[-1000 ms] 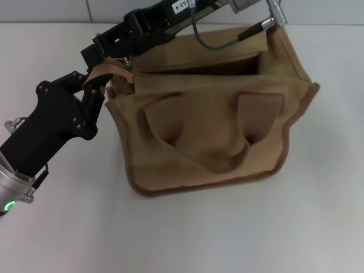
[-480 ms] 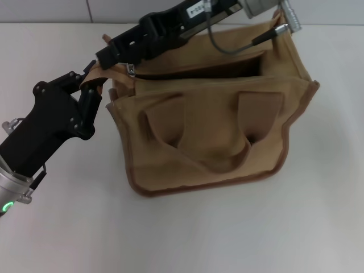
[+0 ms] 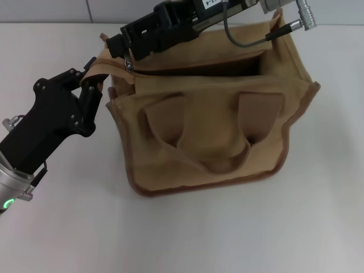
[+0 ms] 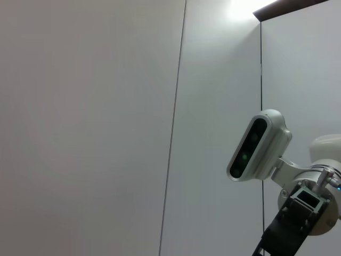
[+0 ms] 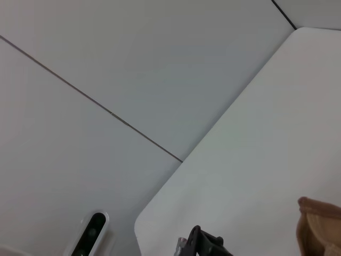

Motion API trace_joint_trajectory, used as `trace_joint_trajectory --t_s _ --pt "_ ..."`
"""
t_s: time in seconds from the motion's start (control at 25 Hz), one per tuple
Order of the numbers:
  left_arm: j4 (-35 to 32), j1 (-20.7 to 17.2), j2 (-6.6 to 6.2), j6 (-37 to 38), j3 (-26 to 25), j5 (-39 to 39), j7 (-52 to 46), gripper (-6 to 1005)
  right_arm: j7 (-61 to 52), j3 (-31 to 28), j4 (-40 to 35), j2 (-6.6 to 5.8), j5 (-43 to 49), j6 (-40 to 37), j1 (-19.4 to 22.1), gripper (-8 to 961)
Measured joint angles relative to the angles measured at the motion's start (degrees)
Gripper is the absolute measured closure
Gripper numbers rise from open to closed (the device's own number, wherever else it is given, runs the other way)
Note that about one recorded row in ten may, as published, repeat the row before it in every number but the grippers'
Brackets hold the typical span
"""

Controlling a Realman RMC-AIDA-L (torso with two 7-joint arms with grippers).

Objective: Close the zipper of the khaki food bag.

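Left gripper (image 3: 90, 77): at the bag's left end, black fingers clenched on the tan end tab of the zipper track, pulling it outward and taut.
Right gripper (image 3: 126, 50): reaching in from the far right across the top of the bag, tips down at the left end of the opening, right by the silver slider; whether it is pinched on the pull tab, cannot tell for certain from the head view.
Zipper (image 3: 193, 63): running along the top panel; mouth gaping dark from the slider (image 3: 130, 64) almost to the right end, so barely any of it closed.
Khaki food bag (image 3: 210, 125): sitting on the white table (image 3: 239, 227), near side facing the camera, one wide handle (image 3: 219, 149) folded down against the front.
Wrist views: walls, a mounted camera and a corner of table and bag only; nothing useful for the grasp.
Step in hand: anchoring the left end with the right gripper at the slider, ahead of the closing pull.
Next move, as a judgement: make sure of the grip on the pull tab, then draw the slider rightward along the track toward the far end, keeping the left end held firm and the pull in line with the teeth to avoid snagging fabric.
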State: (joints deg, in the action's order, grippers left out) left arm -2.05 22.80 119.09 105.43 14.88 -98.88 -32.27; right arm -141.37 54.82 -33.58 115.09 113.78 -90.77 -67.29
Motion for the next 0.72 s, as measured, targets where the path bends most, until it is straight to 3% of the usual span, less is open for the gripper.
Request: trace_joint_trajectory --t_s 0.72 --pt "0.56 0.93 0.0 0.38 -0.2 0.28 0.01 967 -0.6 0.13 0.4 0.0 0.3 -0.14 0.44 196"
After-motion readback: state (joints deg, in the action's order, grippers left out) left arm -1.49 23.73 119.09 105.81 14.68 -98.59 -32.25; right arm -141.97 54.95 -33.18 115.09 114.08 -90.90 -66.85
